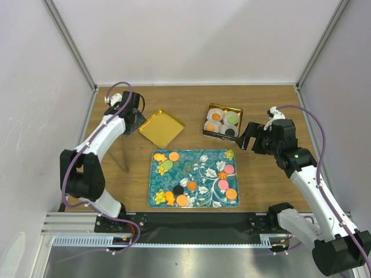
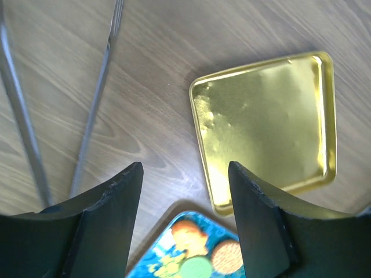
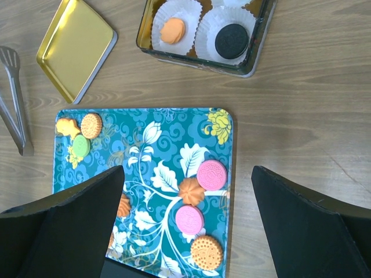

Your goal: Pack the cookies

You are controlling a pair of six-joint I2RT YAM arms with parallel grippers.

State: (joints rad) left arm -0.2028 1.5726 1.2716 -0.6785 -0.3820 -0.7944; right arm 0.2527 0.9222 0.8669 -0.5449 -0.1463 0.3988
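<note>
Several cookies lie on the teal flowered tray (image 1: 197, 159): orange (image 1: 173, 156), green (image 1: 167, 165), pink (image 1: 229, 169), black (image 1: 178, 189). The gold tin (image 1: 222, 109) holds paper cups with orange (image 1: 215, 116), green (image 1: 232, 119) and black (image 1: 230, 131) cookies. My left gripper (image 1: 136, 119) is open and empty above the table beside the gold lid (image 2: 272, 121), near the tray's far left corner (image 2: 152, 262). My right gripper (image 3: 186, 174) is open and empty, hovering over the bare wood by the tray's far right corner.
Metal tongs (image 1: 124, 153) lie on the wood left of the tray; they also show in the left wrist view (image 2: 95, 110). The gold lid (image 1: 161, 128) lies upside down behind the tray. White walls and metal posts enclose the table.
</note>
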